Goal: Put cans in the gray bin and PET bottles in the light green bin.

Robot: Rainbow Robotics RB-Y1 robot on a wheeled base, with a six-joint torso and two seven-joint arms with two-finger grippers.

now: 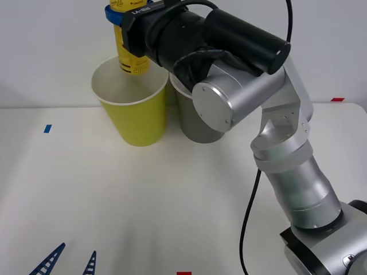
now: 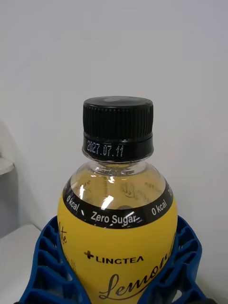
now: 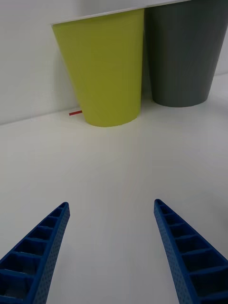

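While the right tool (image 1: 127,17) hangs over the light green bin (image 1: 135,117), clamped on the PET bottle (image 1: 131,57), its arm hides much of the gray bin (image 1: 198,123). Right wrist: blue fingers (image 2: 45,266) flank the Lingtea label. Left wrist: left tool (image 3: 111,247) apart above bare table (image 3: 114,161).

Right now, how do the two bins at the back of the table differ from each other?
The light green bin is yellow-green and has the PET bottle held over its mouth by the right gripper; the gray bin is dark gray, mostly hidden behind the right arm in the front view. The green bin stands on the robot's left, the gray on its right. Both are round, tapered, similar in size.
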